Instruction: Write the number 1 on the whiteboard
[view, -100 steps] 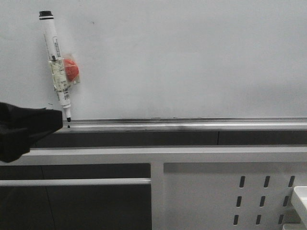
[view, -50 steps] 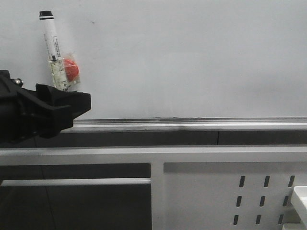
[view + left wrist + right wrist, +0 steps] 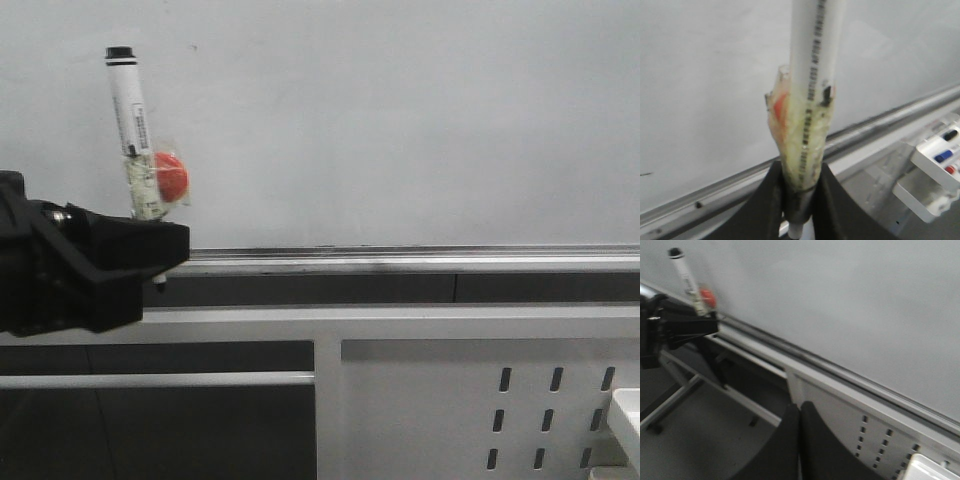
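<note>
The whiteboard fills the upper front view, with its silvery ledge along the lower edge. No number 1 stroke shows on it. My left gripper is shut on the lower end of a white marker pen, which stands nearly upright against the board with its black cap end up. A red lump is taped to the pen. In the left wrist view the fingers clamp the pen just above its tip. My right gripper is shut and empty, below the ledge.
A white perforated metal panel lies below the ledge at the right. A white tray holding several markers sits beyond it, its corner at the front view's right edge. A horizontal white bar runs under my left arm.
My left gripper came in from the left and closed on the pen's lower end. The pen has since shifted right and slightly down along the board.
</note>
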### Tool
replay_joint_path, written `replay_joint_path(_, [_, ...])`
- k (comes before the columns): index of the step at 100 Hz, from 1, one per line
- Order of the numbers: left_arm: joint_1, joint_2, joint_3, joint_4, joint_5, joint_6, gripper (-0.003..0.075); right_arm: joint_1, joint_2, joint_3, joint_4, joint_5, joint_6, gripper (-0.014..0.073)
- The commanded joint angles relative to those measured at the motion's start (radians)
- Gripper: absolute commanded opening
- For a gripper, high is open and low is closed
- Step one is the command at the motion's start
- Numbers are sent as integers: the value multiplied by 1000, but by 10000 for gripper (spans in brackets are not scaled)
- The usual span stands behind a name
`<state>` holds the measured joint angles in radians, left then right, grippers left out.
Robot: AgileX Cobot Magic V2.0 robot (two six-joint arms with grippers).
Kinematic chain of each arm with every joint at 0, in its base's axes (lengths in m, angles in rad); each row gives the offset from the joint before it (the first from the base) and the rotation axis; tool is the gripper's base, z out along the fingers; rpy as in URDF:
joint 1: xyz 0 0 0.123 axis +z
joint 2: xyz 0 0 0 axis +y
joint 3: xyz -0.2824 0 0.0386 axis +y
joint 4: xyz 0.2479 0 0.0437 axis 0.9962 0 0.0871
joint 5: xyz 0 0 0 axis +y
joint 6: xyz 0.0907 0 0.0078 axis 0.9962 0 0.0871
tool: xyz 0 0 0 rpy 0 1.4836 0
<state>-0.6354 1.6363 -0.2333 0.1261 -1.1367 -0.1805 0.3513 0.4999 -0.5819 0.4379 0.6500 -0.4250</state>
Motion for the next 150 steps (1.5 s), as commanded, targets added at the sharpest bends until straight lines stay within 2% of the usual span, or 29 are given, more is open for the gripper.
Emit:
replay_joint_path(1, [-5, -38, -11, 79, -188, 14, -20, 132, 83, -77, -15, -30, -23, -69])
replay_joint_path(15, [-5, -92, -33, 179, -18, 19, -20, 368, 203, -165, -216, -26, -18, -64])
replay_joint_path(22, [-5, -146, -68, 274, 114, 20, -20, 444, 261, -199, -273, -24, -9, -11])
replay_joint_path(29, [-5, -216, -121, 384, 289, 20, -20, 479, 315, -227, -277, -28, -9, 103])
replay_joint_path(37, [-9, -301, -180, 520, 512, 12, -20, 482, 363, -250, -277, -60, -9, 253])
replay_joint_path(42, [-17, -361, -214, 600, 631, 12, -20, 482, 388, -255, -277, -98, -9, 319])
replay_joint_path(48, [-34, -423, -241, 633, 762, 10, -20, 482, 419, -261, -265, -151, -9, 364])
replay_joint_path(54, [-48, -468, -261, 638, 839, 10, -20, 484, 441, -261, -249, -201, -9, 358])
replay_joint_path(69, [-89, -531, -280, 686, 912, 10, -20, 484, 517, -276, -222, -297, -9, 358])
replay_joint_path(82, [-114, -536, -284, 686, 969, 10, -20, 491, 578, -326, -199, -308, -9, 358])
replay_joint_path(106, [-121, -534, -290, 686, 977, 10, -20, 521, 675, -409, -198, -314, -9, 358])
replay_joint_path(141, [-121, -534, -294, 686, 970, 10, -20, 524, 712, -424, -168, -340, -9, 357])
replay_joint_path(150, [-121, -534, -294, 686, 954, 10, -20, 524, 712, -424, -168, -334, -9, 311])
